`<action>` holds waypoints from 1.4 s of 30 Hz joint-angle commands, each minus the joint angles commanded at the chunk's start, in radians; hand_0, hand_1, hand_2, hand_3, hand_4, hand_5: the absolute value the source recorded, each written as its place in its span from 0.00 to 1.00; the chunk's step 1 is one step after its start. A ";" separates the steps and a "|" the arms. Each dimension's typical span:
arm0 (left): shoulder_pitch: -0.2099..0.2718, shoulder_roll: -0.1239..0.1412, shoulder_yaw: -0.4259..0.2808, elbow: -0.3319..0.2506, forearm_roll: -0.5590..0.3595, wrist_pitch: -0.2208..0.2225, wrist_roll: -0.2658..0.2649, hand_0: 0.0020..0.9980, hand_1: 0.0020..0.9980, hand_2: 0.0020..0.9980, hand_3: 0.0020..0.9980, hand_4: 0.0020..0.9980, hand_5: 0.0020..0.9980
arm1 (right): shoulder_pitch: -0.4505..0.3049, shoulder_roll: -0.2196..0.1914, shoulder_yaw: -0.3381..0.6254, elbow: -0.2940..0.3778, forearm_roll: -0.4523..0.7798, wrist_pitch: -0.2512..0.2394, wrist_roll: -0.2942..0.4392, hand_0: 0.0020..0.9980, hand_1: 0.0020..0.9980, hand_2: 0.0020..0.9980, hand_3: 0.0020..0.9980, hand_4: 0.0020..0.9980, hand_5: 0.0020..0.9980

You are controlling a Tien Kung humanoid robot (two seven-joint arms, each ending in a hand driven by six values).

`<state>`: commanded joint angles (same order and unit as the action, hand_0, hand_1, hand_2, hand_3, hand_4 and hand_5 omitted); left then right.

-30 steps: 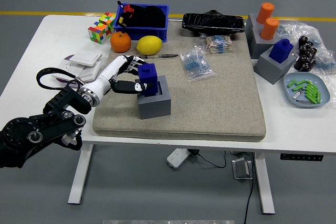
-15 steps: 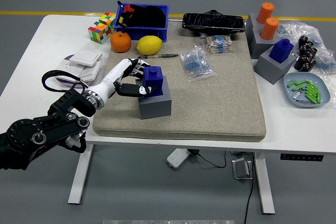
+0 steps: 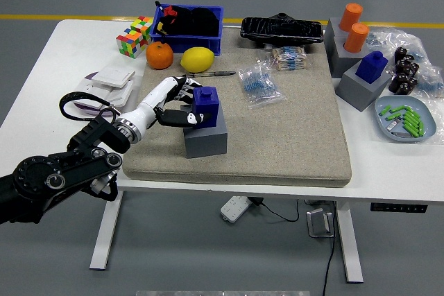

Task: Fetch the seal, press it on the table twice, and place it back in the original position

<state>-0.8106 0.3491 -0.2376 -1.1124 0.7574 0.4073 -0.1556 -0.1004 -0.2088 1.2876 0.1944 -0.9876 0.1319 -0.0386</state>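
A blue seal (image 3: 207, 105) is held upright over a grey block holder (image 3: 206, 136) on the left part of the beige mat (image 3: 291, 136). My left hand (image 3: 182, 105) is white with black fingertips and comes in from the lower left. Its fingers wrap the left side of the seal, thumb low at the front. The seal's base is not down in the holder's socket. A second blue seal (image 3: 373, 65) rests in another grey holder (image 3: 362, 88) at the right. My right hand does not show.
Behind the hand lie a lemon (image 3: 197, 59), an orange (image 3: 159, 55), a pen (image 3: 210, 74), a blue bin (image 3: 189, 27) and a colour cube (image 3: 134, 37). Bagged parts (image 3: 259, 84) lie mid-mat. Orange cylinders (image 3: 354, 27) and a tray of green pieces (image 3: 406, 119) stand right.
My left hand and the seal shifted a little to the right over the holder; the forearm followed.
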 joint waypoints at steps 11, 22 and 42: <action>0.008 0.000 0.005 0.006 -0.008 -0.007 -0.028 0.64 0.49 0.42 0.57 0.71 0.00 | 0.000 0.001 0.003 -0.001 -0.002 0.001 -0.001 0.74 0.69 0.66 0.62 0.74 0.52; 0.014 -0.002 0.009 0.018 0.010 -0.021 -0.076 0.85 0.86 0.76 0.73 0.92 0.00 | 0.001 0.002 0.002 0.000 -0.001 0.002 -0.001 0.74 0.69 0.66 0.62 0.74 0.52; 0.013 -0.002 -0.007 0.041 0.016 -0.111 -0.045 1.00 1.00 1.00 1.00 1.00 0.39 | 0.001 0.003 0.003 0.000 0.000 0.004 -0.002 0.74 0.69 0.66 0.62 0.74 0.52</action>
<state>-0.7975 0.3469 -0.2445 -1.0718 0.7736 0.2966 -0.2005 -0.0993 -0.2059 1.2903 0.1940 -0.9881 0.1362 -0.0410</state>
